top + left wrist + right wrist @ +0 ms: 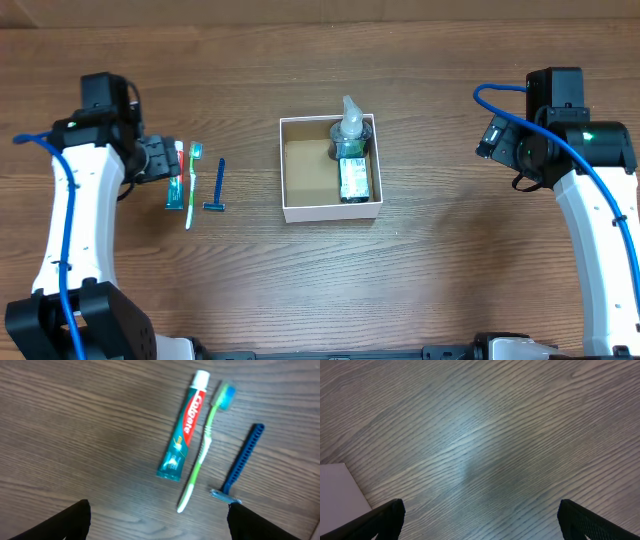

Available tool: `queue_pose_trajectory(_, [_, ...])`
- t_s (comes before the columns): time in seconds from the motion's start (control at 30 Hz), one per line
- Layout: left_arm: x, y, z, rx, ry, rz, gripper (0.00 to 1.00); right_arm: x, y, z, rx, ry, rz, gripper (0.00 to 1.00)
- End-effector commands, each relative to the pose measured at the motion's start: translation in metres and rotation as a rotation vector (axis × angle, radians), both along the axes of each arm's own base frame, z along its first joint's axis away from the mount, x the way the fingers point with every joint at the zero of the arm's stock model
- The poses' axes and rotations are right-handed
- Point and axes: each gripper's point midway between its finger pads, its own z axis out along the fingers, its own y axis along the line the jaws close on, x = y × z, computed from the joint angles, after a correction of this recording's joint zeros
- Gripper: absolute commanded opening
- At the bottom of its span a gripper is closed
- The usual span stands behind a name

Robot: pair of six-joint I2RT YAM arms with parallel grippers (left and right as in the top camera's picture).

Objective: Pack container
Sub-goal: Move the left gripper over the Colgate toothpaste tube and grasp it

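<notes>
**Both hands open, container sitting between them**

The left hand (159, 515) is hovering over the bench (450, 280) with its fingers spread wide, gripping nothing. Just ahead of its fingertips a Colgate toothpaste tube (182, 435), a green toothbrush (205, 445) and a blue razor (242, 462) are lying side by side (the razor being the one on the container's side). The right hand (480, 510) is hanging with fingers parted and empty, only bare wood showing beneath it. The container (305, 175) is sitting well apart from both hands, between them, holding a dark bottle (352, 170) along the wall nearer the right hand.
</notes>
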Motion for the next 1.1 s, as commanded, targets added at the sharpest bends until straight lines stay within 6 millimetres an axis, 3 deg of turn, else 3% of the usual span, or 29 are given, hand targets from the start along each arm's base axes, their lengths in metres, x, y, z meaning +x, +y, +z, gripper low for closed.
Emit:
queue_pose_trajectory(0.0, [0.000,-0.003,-0.017,-0.045,-0.002,-0.040,0.84,0.002,-0.003,0.004,-0.012,-0.014,-0.007,1.00])
queue_pose_trajectory(0.17, [0.008,-0.004,-0.046,-0.038,-0.052,-0.092,0.79,0.002,-0.003,0.004,-0.012,-0.014,-0.007,1.00])
queue_pose_trajectory(0.27, [0.009,-0.009,-0.060,-0.057,-0.071,-0.114,0.70,0.002,-0.003,0.004,-0.012,-0.013,-0.007,1.00])
queue_pose_trajectory(0.4, [0.010,-0.009,-0.076,-0.041,-0.101,-0.137,0.70,0.002,-0.003,0.004,-0.012,-0.014,-0.007,1.00])
queue_pose_trajectory(0.83, [0.027,-0.006,-0.096,0.017,-0.192,-0.217,0.68,0.002,-0.003,0.004,-0.012,-0.014,-0.007,1.00])
queue_pose_trajectory(1.07, [0.040,-0.006,-0.111,0.031,-0.204,-0.249,0.60,0.002,-0.003,0.004,-0.012,-0.014,-0.007,1.00])
